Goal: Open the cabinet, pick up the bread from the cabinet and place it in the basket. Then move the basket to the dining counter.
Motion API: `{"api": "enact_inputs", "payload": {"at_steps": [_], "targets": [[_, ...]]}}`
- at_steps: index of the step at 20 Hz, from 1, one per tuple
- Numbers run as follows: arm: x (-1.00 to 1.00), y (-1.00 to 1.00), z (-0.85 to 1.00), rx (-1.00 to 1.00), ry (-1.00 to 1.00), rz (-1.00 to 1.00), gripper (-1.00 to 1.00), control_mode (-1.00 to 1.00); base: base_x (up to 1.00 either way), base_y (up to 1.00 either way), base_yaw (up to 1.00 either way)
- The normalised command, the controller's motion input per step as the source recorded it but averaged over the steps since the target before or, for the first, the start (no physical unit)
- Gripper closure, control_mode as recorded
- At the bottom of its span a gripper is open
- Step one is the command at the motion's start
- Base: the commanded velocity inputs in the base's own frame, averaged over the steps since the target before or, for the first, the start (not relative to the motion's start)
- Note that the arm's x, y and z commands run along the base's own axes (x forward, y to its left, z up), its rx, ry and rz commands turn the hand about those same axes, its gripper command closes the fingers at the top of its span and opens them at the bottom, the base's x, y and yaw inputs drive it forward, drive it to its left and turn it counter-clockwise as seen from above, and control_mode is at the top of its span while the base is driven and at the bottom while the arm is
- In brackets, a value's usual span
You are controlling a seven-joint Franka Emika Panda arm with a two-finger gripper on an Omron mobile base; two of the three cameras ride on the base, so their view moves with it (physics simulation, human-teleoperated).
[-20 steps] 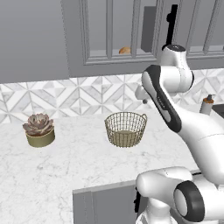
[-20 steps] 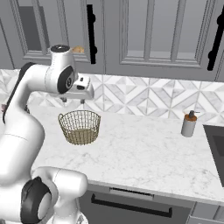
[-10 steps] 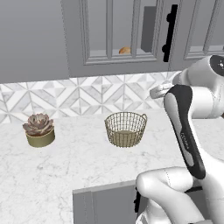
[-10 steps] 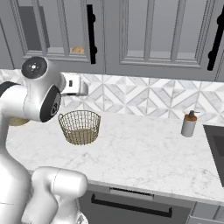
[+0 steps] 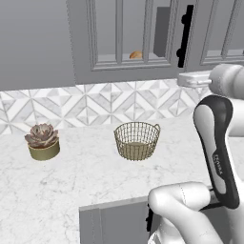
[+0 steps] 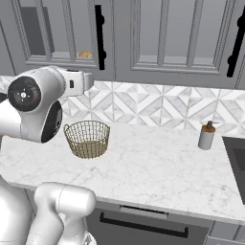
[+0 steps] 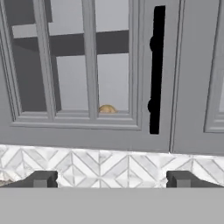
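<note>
Two dark fingertips (image 7: 40,179) of the gripper (image 7: 111,179) sit wide apart at the bottom of the hand view — jaws released, nothing between them. The gripper faces the cabinet (image 7: 87,65), level with the tiled backsplash (image 7: 109,168) just under the door. Door is closed; its black bar handle (image 7: 156,70) stands vertical at the door's right edge. The bread (image 7: 107,109) lies inside on the bottom shelf, behind the glass panes, left of the handle. In the left base view the bread (image 5: 136,55) shows through the same glass, above and slightly behind the basket (image 5: 137,140). The basket stands upright on the marble worktop (image 5: 86,176) — empty, well apart from the succulent pot (image 5: 43,141) on its left. In the right base view a soap dispenser (image 6: 207,136) stands far right of the basket (image 6: 87,139), near the sink edge (image 6: 234,158).
</note>
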Motion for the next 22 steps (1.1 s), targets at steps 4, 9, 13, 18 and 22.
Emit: {"api": "enact_inputs", "payload": {"at_steps": [4, 9, 13, 18, 22], "targets": [[0.04, -0.09, 0.51, 0.08, -0.19, -0.03, -1.00, -1.00, 0.00, 0.00, 0.00], [0.28, -0.14, 0.37, 0.03, 0.03, 0.00, -1.00, -1.00, 0.00, 0.00, 0.00], [0.47, -0.04, 0.19, 0.00, 0.21, 0.00, -1.00, -1.00, 0.00, 0.00, 0.00], [0.57, -0.01, 0.25, 0.01, 0.11, 0.00, -1.00, -1.00, 0.00, 0.00, 0.00], [0.41, -0.02, 0.10, 0.01, 0.13, 0.04, -1.00, -1.00, 0.00, 0.00, 0.00]]}}
